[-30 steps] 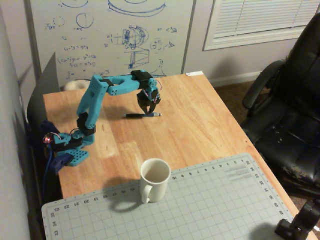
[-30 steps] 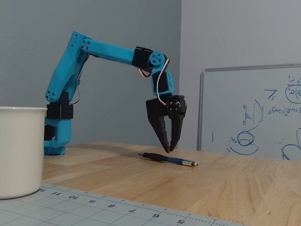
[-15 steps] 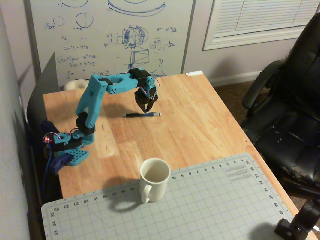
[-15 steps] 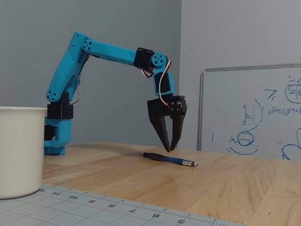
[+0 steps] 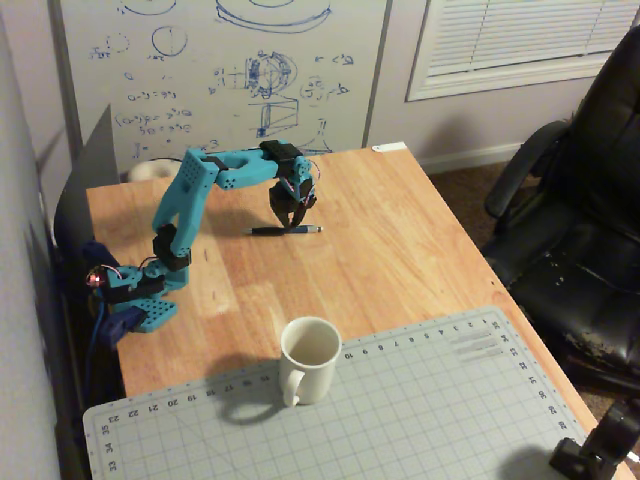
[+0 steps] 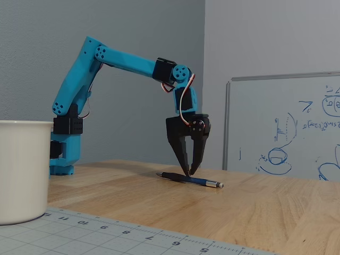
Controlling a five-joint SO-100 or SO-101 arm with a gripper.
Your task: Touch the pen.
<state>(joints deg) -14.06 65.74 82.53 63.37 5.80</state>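
One second has brought the gripper [image 6: 189, 173] down and slightly toward the arm's base: in the low fixed view its black fingertips [image 6: 186, 171], which earlier hung just above the pen [image 6: 189, 179], now reach the dark barrel near its middle and appear to touch it. The jaws are parted only a narrow way, a slim wedge of wall showing between them, and they hold nothing (the pen lies flat, not pinched). In the high fixed view the gripper [image 5: 284, 224] stands directly over the pen [image 5: 285, 230], which has not shifted; it lies crosswise on the wooden table [image 5: 400, 240], silvery tip pointing right in that view, well apart from the white mug [image 5: 308, 358] that sits at the edge of the cutting mat [image 5: 420, 400]. The blue arm [image 6: 79, 90] leans a little lower at its elbow than before.
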